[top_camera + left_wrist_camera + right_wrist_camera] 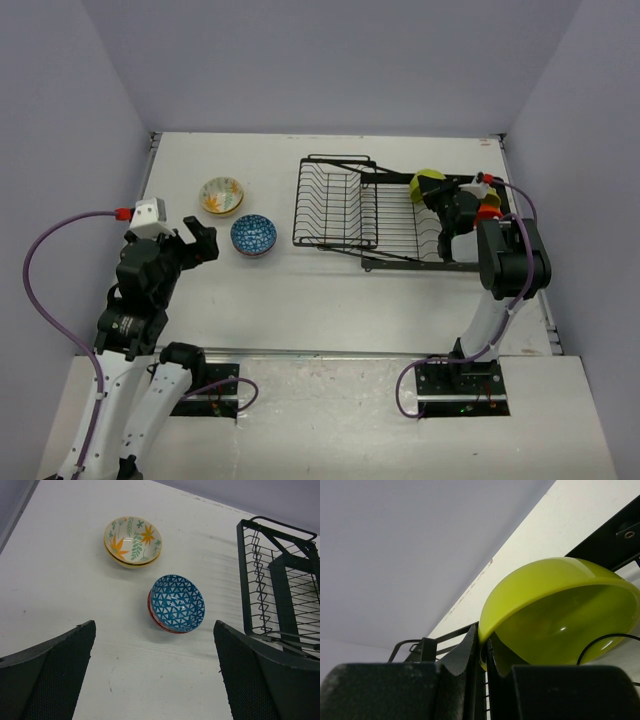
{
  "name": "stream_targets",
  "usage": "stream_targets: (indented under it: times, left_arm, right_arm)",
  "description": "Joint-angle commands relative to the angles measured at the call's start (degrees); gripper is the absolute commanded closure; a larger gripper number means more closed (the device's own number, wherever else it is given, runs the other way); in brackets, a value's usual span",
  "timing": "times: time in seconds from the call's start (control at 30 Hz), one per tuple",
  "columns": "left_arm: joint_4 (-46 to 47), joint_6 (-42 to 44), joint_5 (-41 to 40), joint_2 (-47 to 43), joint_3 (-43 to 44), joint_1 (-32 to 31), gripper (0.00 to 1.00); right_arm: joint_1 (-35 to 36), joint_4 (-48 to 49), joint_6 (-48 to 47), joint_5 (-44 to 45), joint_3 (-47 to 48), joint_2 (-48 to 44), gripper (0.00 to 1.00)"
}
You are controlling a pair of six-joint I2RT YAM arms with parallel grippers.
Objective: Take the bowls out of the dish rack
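Right gripper pinches lime bowl rim (mouth tipped sideways).

High rear camera overlooks the table; both wrist cameras also see the rack.

Table: dish rack, floral bowl, blue bowl

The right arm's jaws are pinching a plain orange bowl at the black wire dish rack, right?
No: those jaws pinch a plain lime green bowl, not an orange one, at the black wire dish rack; the right wrist view shows it.
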Motion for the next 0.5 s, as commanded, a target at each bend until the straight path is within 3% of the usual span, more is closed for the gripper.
stream_targets:
  times: [0.0, 0.27, 0.47]
  left_arm:
    - [2.35, 1.52, -0.72, -0.18, -0.19, 0.50, 0.00]
    - [2.35, 1.43, -0.72, -0.27, -0.28, 0.59, 0.00]
    - [2.43, 1.52, -0.64, -0.18, -0.19, 0.59, 0.00]
  right_arm:
    - [-0.54, 29.87, -0.76, 2.39, 5.81, -3.45, 1.00]
    - [-0.54, 29.87, -4.28, -4.73, 8.19, -4.51, 1.00]
    - [-0.54, 29.78, 1.42, -0.34, 5.90, -6.62, 1.00]
